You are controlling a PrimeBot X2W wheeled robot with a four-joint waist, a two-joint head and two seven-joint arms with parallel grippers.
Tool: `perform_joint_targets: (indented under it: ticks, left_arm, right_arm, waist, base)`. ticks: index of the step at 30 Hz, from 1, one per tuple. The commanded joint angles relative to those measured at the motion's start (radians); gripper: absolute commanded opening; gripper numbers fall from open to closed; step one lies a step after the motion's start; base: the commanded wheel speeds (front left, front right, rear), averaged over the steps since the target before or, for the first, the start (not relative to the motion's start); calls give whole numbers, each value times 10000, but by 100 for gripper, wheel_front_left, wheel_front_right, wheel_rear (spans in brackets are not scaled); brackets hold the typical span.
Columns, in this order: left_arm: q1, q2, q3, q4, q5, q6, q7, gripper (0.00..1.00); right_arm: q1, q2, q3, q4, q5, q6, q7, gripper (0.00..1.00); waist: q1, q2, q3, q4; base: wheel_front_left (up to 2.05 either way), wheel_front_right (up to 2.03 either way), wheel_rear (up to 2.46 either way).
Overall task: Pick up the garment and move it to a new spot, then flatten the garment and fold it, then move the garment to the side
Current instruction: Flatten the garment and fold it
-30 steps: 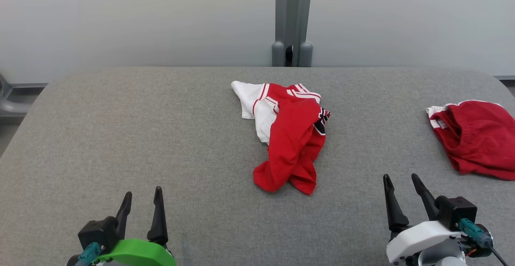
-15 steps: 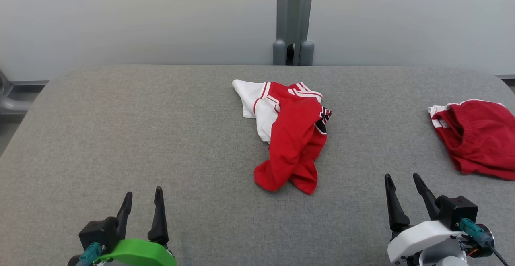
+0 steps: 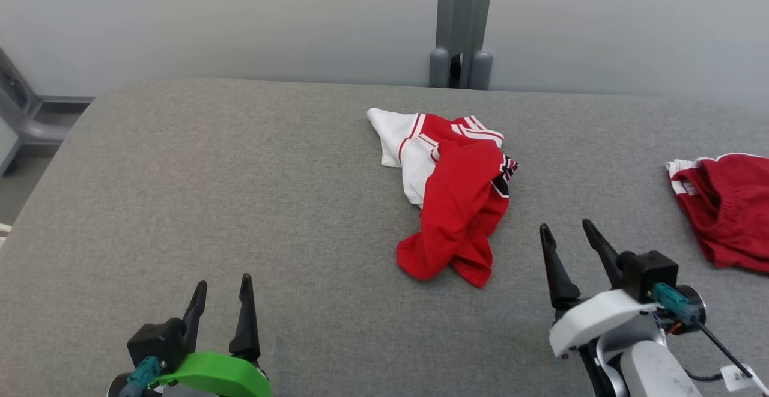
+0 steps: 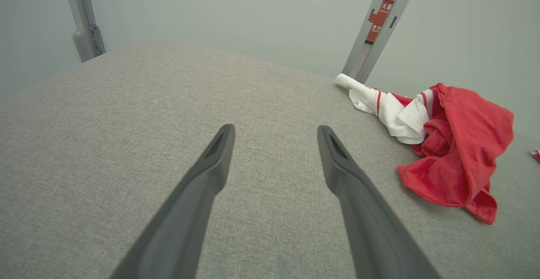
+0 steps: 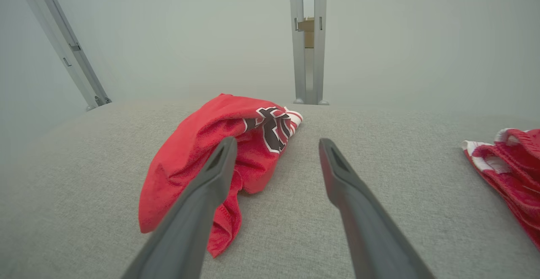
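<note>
A crumpled red and white garment (image 3: 453, 196) lies in a heap near the middle of the grey table (image 3: 240, 175). The left wrist view has the garment (image 4: 451, 152) at its right; in the right wrist view the garment (image 5: 223, 144) lies just ahead and left of the fingers. My right gripper (image 3: 566, 232) is open, a little to the right of the heap's near end, nothing between its fingers. My left gripper (image 3: 222, 289) is open at the lower left, well away from the garment, over bare table.
A second red garment (image 3: 730, 208) with a white-trimmed edge lies at the table's right edge, also seen as the red garment (image 5: 510, 165) at the right of the right wrist view. A grey post (image 3: 461, 24) stands behind the table against the pale wall.
The head camera has shifted, sliding the scene rightward. My right gripper has advanced toward the garment's near end. The left gripper has barely moved.
</note>
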Motion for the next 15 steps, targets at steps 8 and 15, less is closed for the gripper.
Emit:
perform_joint_targets:
  ticks: [8,15]
  left_arm:
    - [-533,-172,-136,116,152,-122,13,100]
    - [-692,-328,-32,234,202,-199,-11,100]
  right_arm:
    - [-1939,-31,655,1572,-67,-15,428,100]
    - [-3423,-24,-25,3562,-315,-15,856,100]
  waist:
    - [0,-1,707,1267]
    - [0,-1,1116,1970]
  base:
    - [0,0,0]
    - [0,0,0]
